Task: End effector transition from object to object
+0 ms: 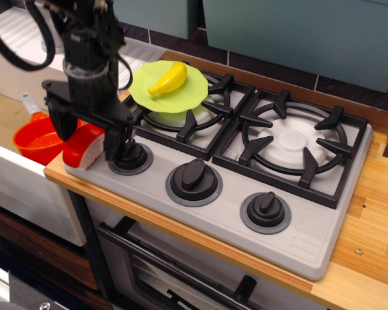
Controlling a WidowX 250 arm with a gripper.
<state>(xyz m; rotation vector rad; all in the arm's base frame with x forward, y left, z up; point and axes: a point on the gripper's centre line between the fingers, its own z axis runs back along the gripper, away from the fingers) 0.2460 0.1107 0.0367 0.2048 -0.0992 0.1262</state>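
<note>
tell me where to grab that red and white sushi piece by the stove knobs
Grip the sushi piece across its short width, one finger on each long side, coming straight down from above. It lies flat at the stove's left corner with its rounded red top up, and the open gripper already straddles it, so a top pinch looks easiest.

A grey stove top (pixel 310 232) is lying on a wooden counter (pixel 375 213); two black grates are sitting on it, one (pixel 200 123) toward 10 o'clock of its middle, the other (pixel 291 142) toward 2 o'clock; three dark knobs (pixel 130 155) (pixel 194 177) (pixel 266 208) are running along its front edge, from 9 o'clock down to 5 o'clock; an orange pot (pixel 35 142) is resting in the white sink (pixel 19 187) at 9 o'clock; a black oven handle (pixel 174 271) is showing at 6 o'clock.
</note>
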